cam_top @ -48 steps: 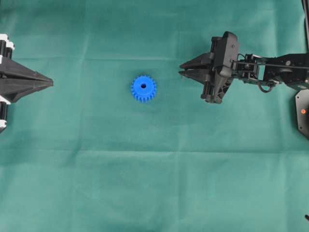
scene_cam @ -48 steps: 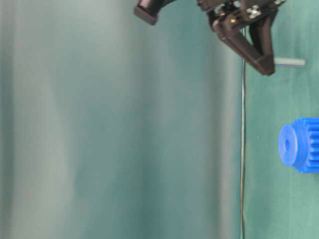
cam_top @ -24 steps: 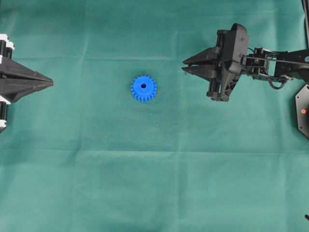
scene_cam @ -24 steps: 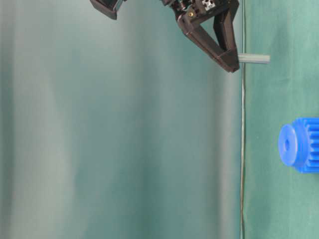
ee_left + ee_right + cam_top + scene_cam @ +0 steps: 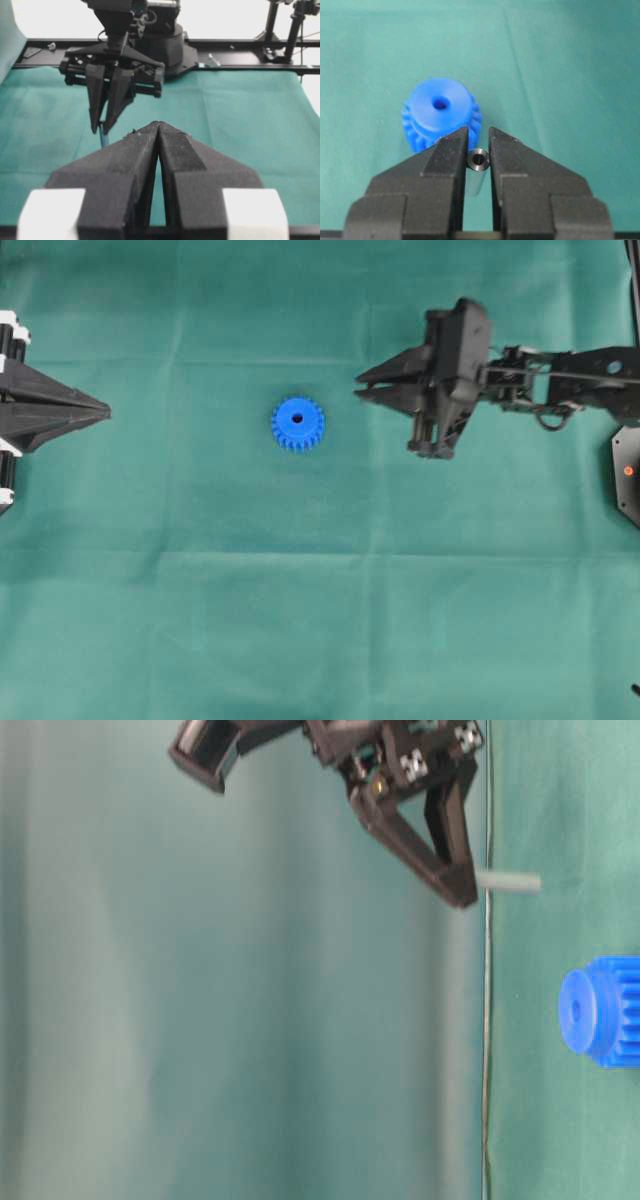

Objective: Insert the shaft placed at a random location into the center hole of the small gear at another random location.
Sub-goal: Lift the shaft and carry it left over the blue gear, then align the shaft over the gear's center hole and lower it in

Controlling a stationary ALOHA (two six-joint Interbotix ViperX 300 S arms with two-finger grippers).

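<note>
The small gear [image 5: 297, 423] is bright blue and lies flat on the green cloth, hub up, with its dark center hole [image 5: 297, 419] showing. My right gripper [image 5: 360, 388] hovers to the gear's right, above the cloth, shut on the shaft [image 5: 478, 161], a short silvery pin pinched between the fingertips. In the right wrist view the gear [image 5: 440, 117] and its hole [image 5: 440, 103] sit just beyond and left of the shaft's end. The table-level view shows the shaft [image 5: 510, 882] sticking out past the fingers toward the cloth, apart from the gear [image 5: 600, 1010]. My left gripper [image 5: 105, 412] rests shut at the far left, holding nothing.
Green cloth [image 5: 320, 620] covers the whole table, with light creases. The right arm's links [image 5: 560, 390] reach in from the right edge, and a black base part [image 5: 628, 475] sits there. From the left wrist view, the right gripper [image 5: 102, 127] hangs ahead over the cloth.
My right gripper, still shut on the shaft, first drew back to the right and has now swung left, closer to the gear. The gear and my left gripper have not moved.
</note>
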